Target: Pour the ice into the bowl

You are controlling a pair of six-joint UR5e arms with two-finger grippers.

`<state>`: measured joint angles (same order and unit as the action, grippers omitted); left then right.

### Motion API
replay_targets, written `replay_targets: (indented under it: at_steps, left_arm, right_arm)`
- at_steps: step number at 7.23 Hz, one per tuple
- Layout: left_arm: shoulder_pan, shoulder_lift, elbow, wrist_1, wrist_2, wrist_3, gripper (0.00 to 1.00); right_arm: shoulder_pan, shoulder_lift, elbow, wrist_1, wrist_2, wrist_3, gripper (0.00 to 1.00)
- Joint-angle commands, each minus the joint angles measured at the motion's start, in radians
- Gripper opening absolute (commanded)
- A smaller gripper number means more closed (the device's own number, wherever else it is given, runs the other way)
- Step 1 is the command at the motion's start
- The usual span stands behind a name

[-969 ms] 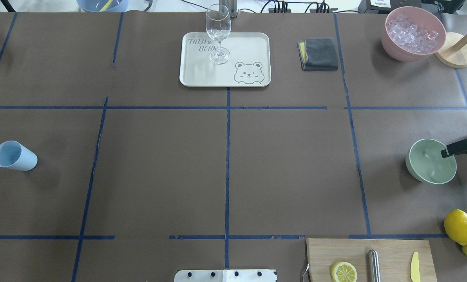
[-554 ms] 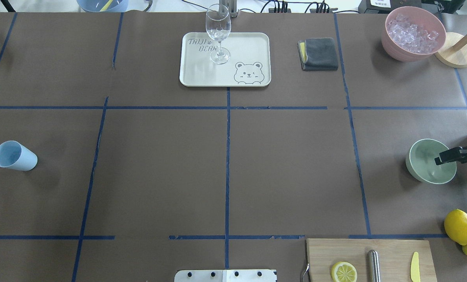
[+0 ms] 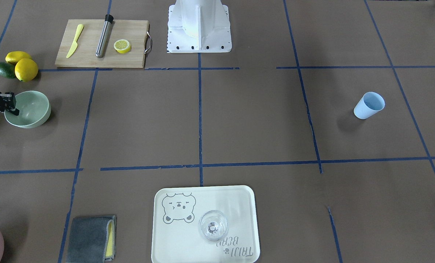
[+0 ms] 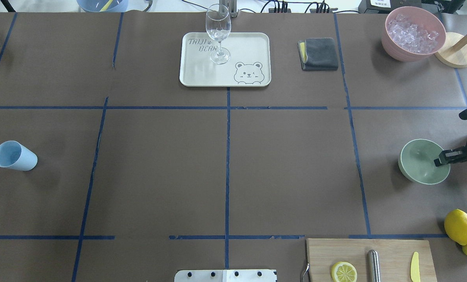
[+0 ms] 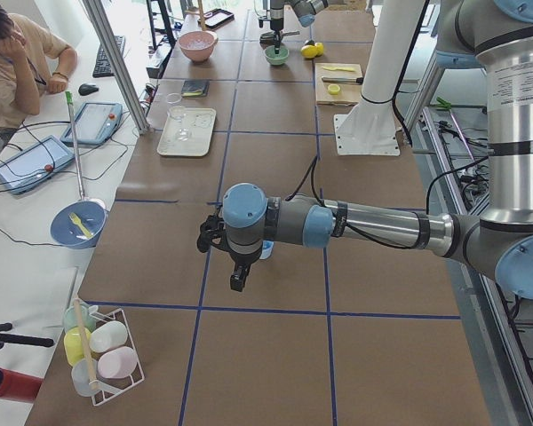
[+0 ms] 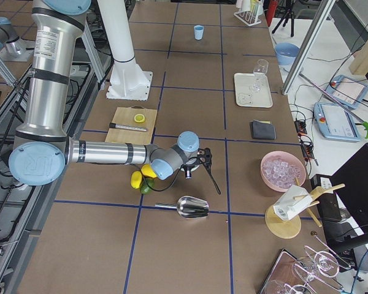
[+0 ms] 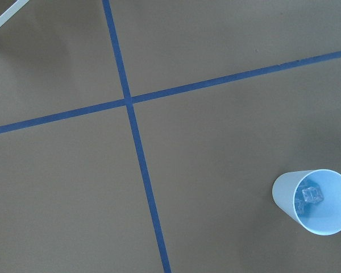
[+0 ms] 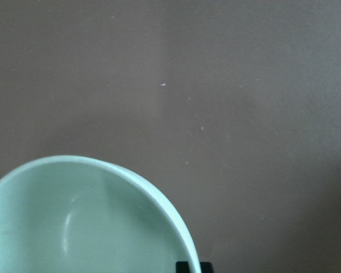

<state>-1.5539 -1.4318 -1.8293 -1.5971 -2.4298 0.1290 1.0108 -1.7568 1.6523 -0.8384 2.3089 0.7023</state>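
The pale mint-green bowl [image 4: 417, 164] stands upright at the table's right side, left of the lemons; it looks empty. My right gripper [image 4: 439, 160] is shut on its right rim, one finger inside the bowl. The bowl [image 3: 31, 109] and gripper [image 3: 14, 109] also show in the front view, and the rim [image 8: 74, 222] in the right wrist view. The ice [image 7: 311, 196], a few clear cubes, lies in the light blue cup [image 7: 315, 200], which stands far left [image 4: 15, 156]. My left gripper [image 5: 240, 271] hangs above the table by the cup; I cannot tell whether it is open.
A pink container of crushed ice [image 4: 413, 33] and a wooden stand [image 4: 455, 49] are at the back right. Lemons [image 4: 458, 226] and a cutting board [image 4: 370, 258] lie near the bowl. A tray [image 4: 249, 47] bears a wine glass [image 4: 218, 33]; a grey cloth [image 4: 319, 53] lies beside it.
My right gripper has moved left and the bowl has slid left with it by a small amount. The cup has not moved.
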Motion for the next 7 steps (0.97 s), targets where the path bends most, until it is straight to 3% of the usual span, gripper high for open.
replay_targets:
  at_steps: [1,3,5,6,7]
  left_arm:
    - [0.002,-0.002,0.004,-0.021,0.0,0.001,1.0]
    - [0.006,-0.001,0.007,-0.099,-0.009,0.001,1.0]
    - [0.009,-0.002,0.011,-0.104,-0.061,0.003,1.0]
    - [0.011,-0.001,0.013,-0.13,-0.061,0.001,1.0]
    - [0.014,-0.001,0.013,-0.176,-0.064,0.0,1.0]
  right_arm:
    - [-0.053,0.092,0.114,-0.005,0.045,0.277,0.0]
    - [-0.229,0.303,0.15,-0.004,-0.029,0.686,0.0]
    - [-0.465,0.521,0.132,-0.087,-0.254,0.921,0.0]
    - [-0.565,0.701,0.076,-0.254,-0.395,0.957,0.0]
    - [-0.605,0.832,-0.036,-0.295,-0.481,1.009,0.0]
